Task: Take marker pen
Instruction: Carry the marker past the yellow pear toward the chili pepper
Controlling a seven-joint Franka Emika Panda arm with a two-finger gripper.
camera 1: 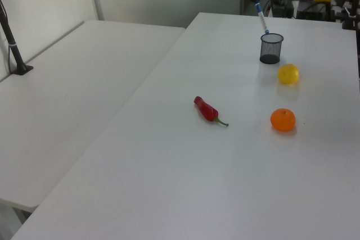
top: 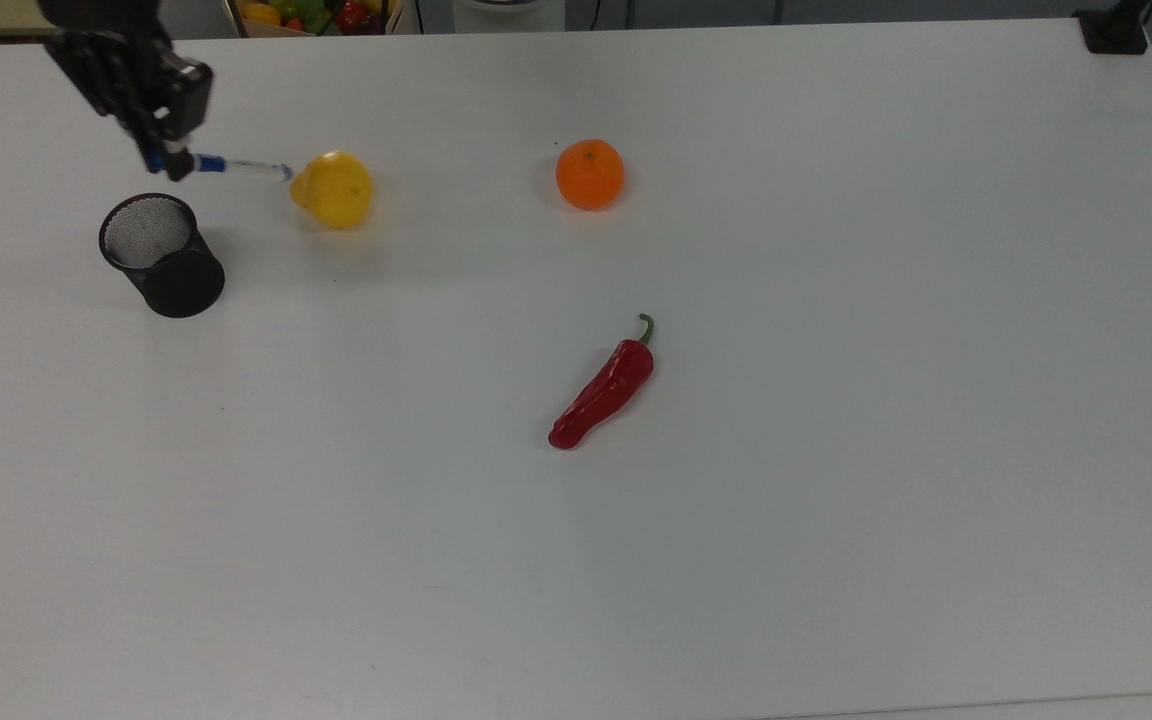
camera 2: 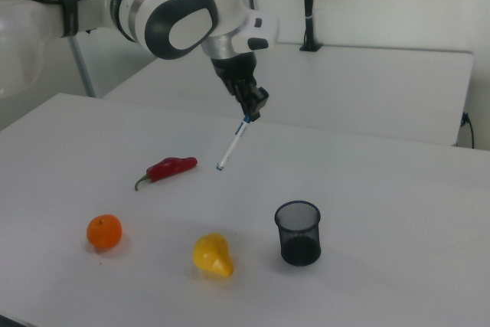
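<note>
My gripper (top: 168, 160) (camera 2: 249, 114) is shut on the blue-capped end of the marker pen (top: 241, 168) (camera 2: 232, 143) (camera 1: 262, 19), a slim white barrel with a small blue tip. The pen hangs tilted in the air, clear of the black mesh pen cup (top: 162, 255) (camera 2: 298, 233) (camera 1: 271, 48). In the top view the pen's free end points toward the yellow fruit (top: 335, 188). In the right view the arm holds it well above the white table (camera 2: 367, 189).
An orange (top: 589, 174) (camera 2: 104, 231) and a red chilli (top: 604, 388) (camera 2: 168, 168) lie on the white table. The yellow fruit (camera 2: 211, 255) sits beside the cup. A second table (camera 1: 67, 82) adjoins. A box of fruit (top: 311, 14) stands beyond the far edge.
</note>
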